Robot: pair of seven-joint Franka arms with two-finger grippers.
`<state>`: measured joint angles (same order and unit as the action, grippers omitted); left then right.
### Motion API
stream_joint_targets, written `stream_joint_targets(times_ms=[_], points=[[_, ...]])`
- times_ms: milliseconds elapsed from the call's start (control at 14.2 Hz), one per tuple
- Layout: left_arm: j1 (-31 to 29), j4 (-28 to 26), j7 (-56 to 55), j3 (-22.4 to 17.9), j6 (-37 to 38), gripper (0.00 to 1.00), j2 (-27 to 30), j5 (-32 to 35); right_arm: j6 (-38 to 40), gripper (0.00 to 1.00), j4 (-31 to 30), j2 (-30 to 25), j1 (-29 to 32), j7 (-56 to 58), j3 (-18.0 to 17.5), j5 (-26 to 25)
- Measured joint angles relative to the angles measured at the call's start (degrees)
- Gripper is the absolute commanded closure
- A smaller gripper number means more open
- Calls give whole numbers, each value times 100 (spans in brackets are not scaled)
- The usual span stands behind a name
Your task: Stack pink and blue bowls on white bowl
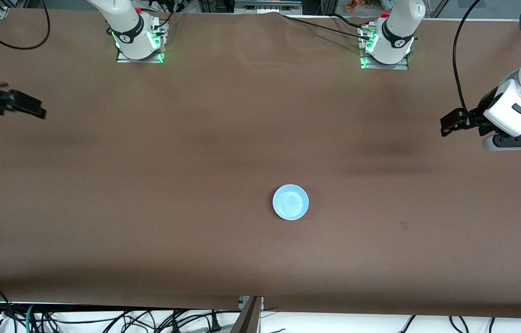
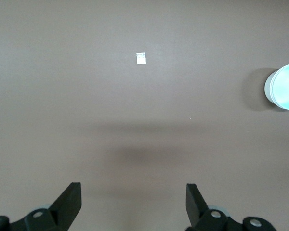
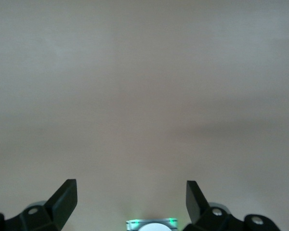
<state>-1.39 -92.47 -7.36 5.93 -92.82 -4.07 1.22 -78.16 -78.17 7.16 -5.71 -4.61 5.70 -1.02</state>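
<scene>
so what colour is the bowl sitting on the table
Light sky blue. The bowl shows best in the front view, alone on the brown table.

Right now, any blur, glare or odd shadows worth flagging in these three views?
Front view: right gripper is smeared by motion blur; blue bowl is sharp. Left wrist view: soft shadow band on the table, bowl rim cropped. Right wrist view: washed-out, hazy table.

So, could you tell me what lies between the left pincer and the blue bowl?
Only bare table, seen in the front view, between the left pincer and the blue bowl.
</scene>
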Motion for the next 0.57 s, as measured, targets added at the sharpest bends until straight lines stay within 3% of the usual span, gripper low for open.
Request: stream_joint_targets(times_ms=[141, 424, 565], points=[[0, -69, 1, 16, -30, 1, 41, 0, -58, 0, -316, -213, 2, 12, -127, -318], [1, -89, 1, 33, -30, 0, 46, 0, -144, 0, -483, -223, 3, 28, -278, -388], [1, -89, 1, 33, -30, 17, 46, 0, -145, 0, -486, -223, 2, 28, -316, -388]])
